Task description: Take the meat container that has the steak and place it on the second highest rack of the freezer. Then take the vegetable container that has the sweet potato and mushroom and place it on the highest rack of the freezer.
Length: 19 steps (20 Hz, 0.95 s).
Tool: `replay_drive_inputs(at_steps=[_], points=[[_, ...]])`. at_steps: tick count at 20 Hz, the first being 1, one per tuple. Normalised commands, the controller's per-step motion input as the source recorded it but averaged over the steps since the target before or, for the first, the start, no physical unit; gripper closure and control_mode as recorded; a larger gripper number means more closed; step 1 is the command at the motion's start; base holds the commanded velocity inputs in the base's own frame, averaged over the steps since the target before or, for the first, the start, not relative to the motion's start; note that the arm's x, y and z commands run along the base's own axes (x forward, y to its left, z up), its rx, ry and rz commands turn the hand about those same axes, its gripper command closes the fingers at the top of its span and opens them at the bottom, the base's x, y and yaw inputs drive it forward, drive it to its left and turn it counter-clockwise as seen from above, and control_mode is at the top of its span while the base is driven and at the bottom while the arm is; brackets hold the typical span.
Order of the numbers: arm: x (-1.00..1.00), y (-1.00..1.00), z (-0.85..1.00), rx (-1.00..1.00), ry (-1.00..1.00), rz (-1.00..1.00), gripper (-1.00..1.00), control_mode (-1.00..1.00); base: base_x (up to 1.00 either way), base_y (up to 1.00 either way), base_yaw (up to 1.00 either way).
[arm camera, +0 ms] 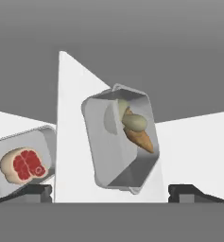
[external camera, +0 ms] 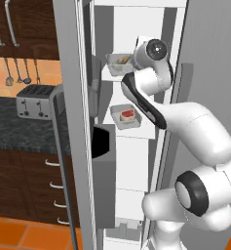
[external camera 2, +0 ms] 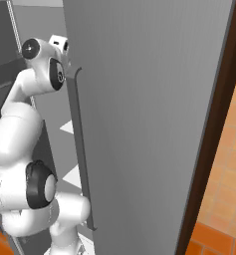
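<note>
Hand view shows the pincer point(arm camera: 111, 193) spread wide, grasping nothing, its dark tips well apart below the grey rectangular vegetable container point(arm camera: 120, 138) with sweet potato and mushroom, apparently released on the upper freezer rack point(external camera: 112, 77), long axis pointing away. The steak container point(arm camera: 21, 161) sits lower.

I can read no text, label, brand, number or sign anywhere in these views. The freezer door point(external camera 2: 149, 114) in front of me is plain grey, with no badge or marking on it. The toaster point(external camera: 35, 101) on the counter carries no legible logo or dial figures at this size. The vegetable container point(arm camera: 120, 142) and the meat container point(arm camera: 22, 161) both look unlabelled, with bare grey walls, and the white racks point(arm camera: 189, 146) under them bear no writing. The robot arm's point(external camera: 195, 132) white casing shows no lettering either.
</note>
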Motion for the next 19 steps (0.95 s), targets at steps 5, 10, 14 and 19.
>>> replay_drive_inputs(at_steps=[5,10,14,19], points=[[-1.00,0.00,0.35,-0.01,-0.18,0.00,-1.00,-1.00,0.00,0.00,0.00],[-1.00,0.00,-0.07,0.00,-0.05,-0.02,-1.00,-1.00,0.00,0.00,0.00],[-1.00,0.00,-0.22,-0.04,0.29,-0.01,-1.00,-1.00,0.00,0.00,0.00],[-1.00,0.00,-0.46,-0.14,0.35,0.00,-1.00,-1.00,0.00,0.00,0.00]])
